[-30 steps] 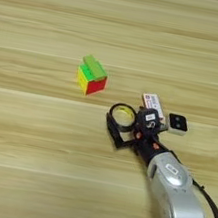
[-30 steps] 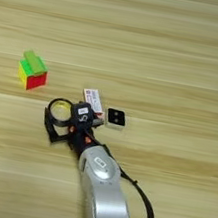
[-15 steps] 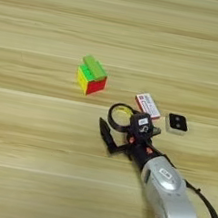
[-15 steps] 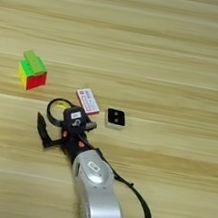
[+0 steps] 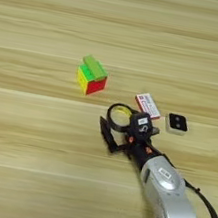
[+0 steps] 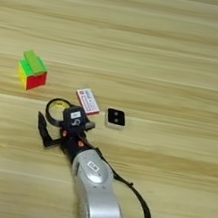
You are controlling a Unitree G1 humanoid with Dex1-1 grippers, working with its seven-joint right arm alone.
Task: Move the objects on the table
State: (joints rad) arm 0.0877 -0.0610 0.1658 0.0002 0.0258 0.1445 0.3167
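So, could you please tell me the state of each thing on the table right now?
Cube: resting on the table, green bar lying on top.
Ring: flat on the table, at the gripper.
Box: lying flat, free.
Block: flat, free.
Gripper: fingers open, low by the ring.

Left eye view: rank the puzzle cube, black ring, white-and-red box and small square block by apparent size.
1. Puzzle cube, with the green bar on top.
2. Black ring and white-and-red box: too alike to rank; the gripper partly hides the ring.
3. Square block, smallest.
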